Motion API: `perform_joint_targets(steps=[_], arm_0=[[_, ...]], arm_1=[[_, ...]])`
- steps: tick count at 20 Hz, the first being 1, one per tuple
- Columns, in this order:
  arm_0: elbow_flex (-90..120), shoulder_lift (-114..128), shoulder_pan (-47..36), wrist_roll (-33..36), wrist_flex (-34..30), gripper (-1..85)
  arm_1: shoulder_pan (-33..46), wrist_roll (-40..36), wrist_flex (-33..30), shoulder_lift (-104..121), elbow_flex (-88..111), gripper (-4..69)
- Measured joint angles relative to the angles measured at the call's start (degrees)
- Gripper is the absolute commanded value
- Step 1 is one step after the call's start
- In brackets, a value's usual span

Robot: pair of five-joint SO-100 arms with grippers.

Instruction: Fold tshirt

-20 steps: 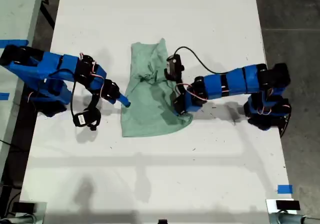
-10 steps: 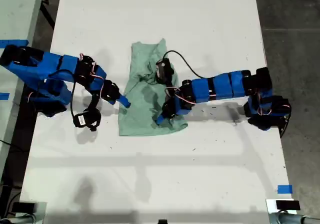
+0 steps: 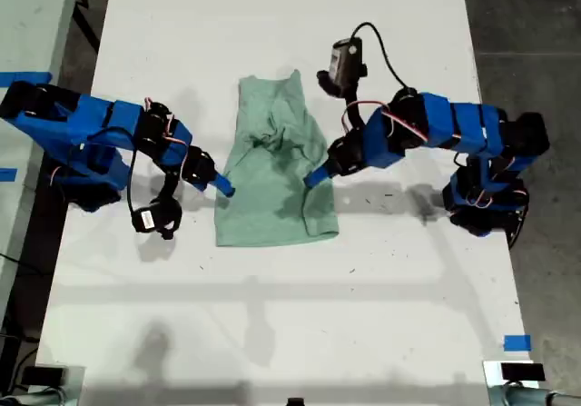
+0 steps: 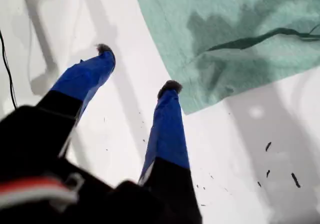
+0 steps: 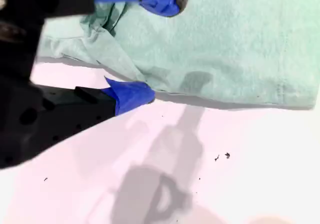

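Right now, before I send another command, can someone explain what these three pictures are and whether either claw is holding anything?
You are looking at two blue robot arms on a white table, each ending in a two-fingered claw. The big picture looks straight down on everything. The other two come from small cameras riding on the claws.

A pale green t-shirt lies rumpled between the arms and is partly folded.

My first gripper, on the exterior view's right, hangs open by the shirt's edge. Its own camera shows both fingers over bare table, holding nothing.

My second gripper, on the exterior view's left, is also open. One finger is over the cloth and one is at its edge, not pinched shut.
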Motion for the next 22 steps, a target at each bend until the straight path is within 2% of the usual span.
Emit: perform_joint_targets(steps=[5, 8, 9, 10, 11, 15, 18, 22], arm_0=[[0.0, -4.66, 0.0, -0.97, 0.44, 26.4], [-0.09, -12.13, -0.09, -1.14, -4.57, 26.0], [0.0, -14.68, -0.26, -1.85, -6.5, 24.1], [0.0, -16.61, -0.79, -2.37, -8.26, 16.3], [0.0, -18.11, -1.49, -2.55, -9.93, 2.3], [0.53, -20.48, -3.25, -5.54, -11.87, 0.1], [0.53, -19.34, -3.34, -8.7, -8.35, 0.1], [-7.56, -16.0, -3.34, -10.63, 6.86, 0.1]], arm_1=[[0.79, -0.26, 0.0, 1.93, 3.16, 21.4], [0.79, -0.35, -0.09, 1.93, 3.87, 21.4], [0.79, -0.35, -0.09, 2.11, 4.04, 21.4], [0.79, -0.35, -0.09, 2.37, 4.75, 21.4], [0.79, -0.35, -0.09, 2.55, 5.71, 21.5], [0.79, -0.35, -2.02, 4.83, 10.28, 21.8], [0.79, -0.35, -3.52, 6.59, 13.27, 22.6], [0.79, -0.35, -4.66, 6.86, 14.59, 23.0]])
